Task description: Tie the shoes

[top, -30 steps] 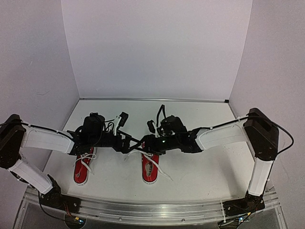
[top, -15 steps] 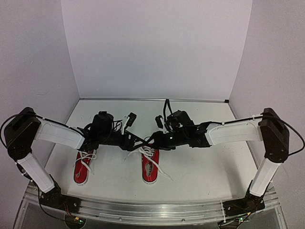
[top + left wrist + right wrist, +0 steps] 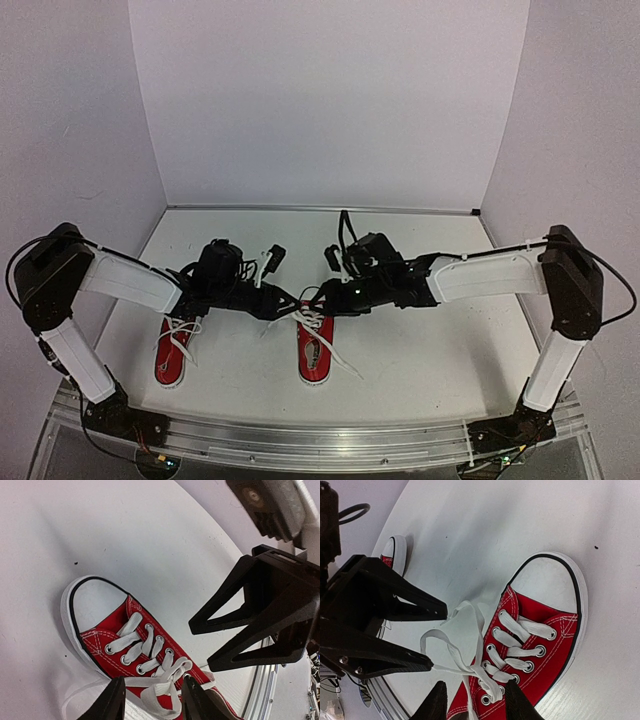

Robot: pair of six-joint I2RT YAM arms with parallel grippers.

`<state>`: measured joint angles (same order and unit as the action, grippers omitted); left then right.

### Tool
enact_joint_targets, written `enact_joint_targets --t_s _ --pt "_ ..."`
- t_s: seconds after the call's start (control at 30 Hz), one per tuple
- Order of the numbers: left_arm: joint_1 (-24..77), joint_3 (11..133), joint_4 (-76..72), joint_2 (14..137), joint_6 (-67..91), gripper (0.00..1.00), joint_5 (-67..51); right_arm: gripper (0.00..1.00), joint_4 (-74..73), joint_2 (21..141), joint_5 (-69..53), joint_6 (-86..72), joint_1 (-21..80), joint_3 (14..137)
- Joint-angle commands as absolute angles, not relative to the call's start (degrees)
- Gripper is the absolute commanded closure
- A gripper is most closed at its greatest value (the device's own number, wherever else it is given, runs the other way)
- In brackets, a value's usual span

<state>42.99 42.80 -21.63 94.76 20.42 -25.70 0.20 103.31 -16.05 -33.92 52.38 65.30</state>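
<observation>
Two red shoes with white laces lie on the table, one at the left point(image 3: 172, 352) and one in the middle point(image 3: 314, 348). Both grippers meet over the middle shoe point(image 3: 125, 640) point(image 3: 540, 635). My left gripper point(image 3: 287, 300) point(image 3: 155, 702) is open, its fingers either side of a loose lace loop point(image 3: 159, 694) without pinching it. My right gripper point(image 3: 320, 297) point(image 3: 477, 705) is also open, straddling the crossed laces point(image 3: 490, 682) at the top eyelets. In the right wrist view a lace strand point(image 3: 451, 670) runs to the tip of one left-gripper finger point(image 3: 395, 662).
White walls enclose the white table point(image 3: 430, 350) at the back and on both sides. The left shoe's toe cap point(image 3: 396, 550) shows far off in the right wrist view. The metal rail point(image 3: 320, 440) with the arm bases runs along the near edge.
The left arm has leaned in over the middle shoe, and the right arm has shifted outward to the right. The jaws of both grippers stand open around the laces, the left ones having opened.
</observation>
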Motion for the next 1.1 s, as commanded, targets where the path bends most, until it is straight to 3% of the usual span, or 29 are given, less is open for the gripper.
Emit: enact_joint_targets --t_s 0.0,0.33,0.7,1.07 --pt "42.3 44.7 -20.5 95.8 20.5 0.66 -26.3 0.63 -1.4 105.6 -16.0 -31.7 52.3 68.4" --pt "42.0 45.0 -19.9 95.7 20.2 0.81 -27.2 0.68 -2.8 108.2 -17.0 -30.4 52.3 69.4" --pt "42.0 45.6 -19.7 96.2 20.1 0.88 -27.7 0.78 -3.2 109.3 -18.6 -29.5 52.3 69.9" --pt "42.0 46.5 -19.5 97.0 20.0 0.92 -28.2 0.82 -4.2 110.0 -19.6 -28.6 52.3 70.8"
